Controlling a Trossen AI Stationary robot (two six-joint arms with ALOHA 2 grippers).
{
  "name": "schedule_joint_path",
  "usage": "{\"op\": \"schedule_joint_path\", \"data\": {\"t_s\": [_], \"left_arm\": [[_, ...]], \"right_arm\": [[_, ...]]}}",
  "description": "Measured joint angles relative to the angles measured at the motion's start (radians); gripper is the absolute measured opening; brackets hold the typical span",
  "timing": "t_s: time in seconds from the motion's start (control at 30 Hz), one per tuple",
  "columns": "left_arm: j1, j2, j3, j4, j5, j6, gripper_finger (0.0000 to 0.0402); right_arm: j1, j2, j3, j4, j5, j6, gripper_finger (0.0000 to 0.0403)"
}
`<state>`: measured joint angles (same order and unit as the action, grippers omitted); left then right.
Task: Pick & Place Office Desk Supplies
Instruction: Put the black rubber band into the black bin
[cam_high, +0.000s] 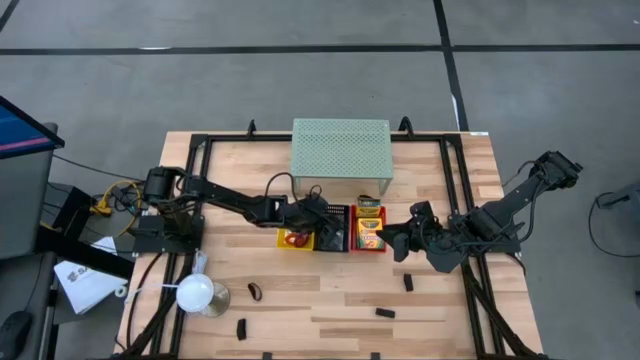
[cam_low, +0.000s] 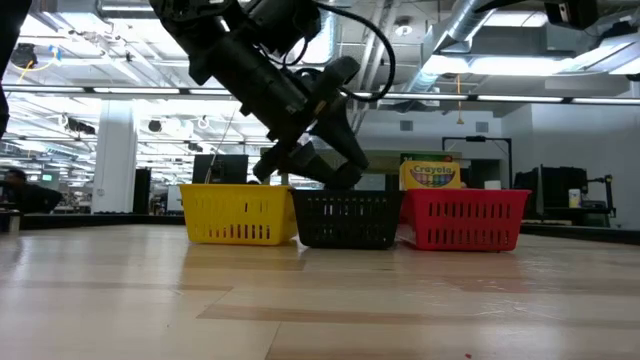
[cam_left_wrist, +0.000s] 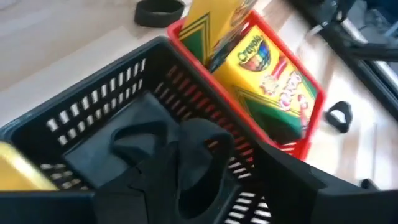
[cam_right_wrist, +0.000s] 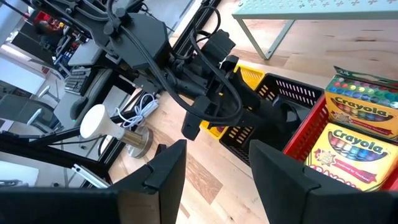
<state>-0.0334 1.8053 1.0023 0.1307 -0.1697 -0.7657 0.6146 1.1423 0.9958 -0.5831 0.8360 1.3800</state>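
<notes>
Step in hand: drop-off at the bins. Left end effector (cam_high: 322, 228) hangs over the black basket (cam_low: 345, 220), fingers parted in the left wrist view, with a black clip (cam_left_wrist: 140, 138) lying on the basket floor beneath them, so the release looks done. Right end effector (cam_high: 403, 240) waits just beside the red basket (cam_low: 465, 218), jaws open and empty.

Where supplies sit: crayon boxes (cam_right_wrist: 353, 134), one upright and one tilted back, in the red basket, red and orange bands (cam_high: 295, 239) in the yellow basket (cam_low: 238, 214), loose black clips (cam_high: 385, 313) scattered on the near part of the tabletop (cam_high: 330, 300), one (cam_high: 408, 282) close to the right arm.

Next move, by my read: left arm lifts straight up to clear the basket rim, then goes for a near clip; the right arm could take its closest one.

Room: the three baskets touch side by side, the mesh shelf (cam_high: 340, 149) stands right behind, the lamp (cam_high: 197, 293) sits by the left edge. The centre front is open for reaching.
</notes>
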Motion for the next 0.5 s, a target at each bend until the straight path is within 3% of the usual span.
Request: {"op": "schedule_joint_path", "data": {"t_s": [0.5], "left_arm": [[0.001,-0.046,0.001,-0.029,0.006,0.026,0.0196]], "right_arm": [[0.0,0.0,0.0,0.004,-0.001,-0.003,0.0173]]}}
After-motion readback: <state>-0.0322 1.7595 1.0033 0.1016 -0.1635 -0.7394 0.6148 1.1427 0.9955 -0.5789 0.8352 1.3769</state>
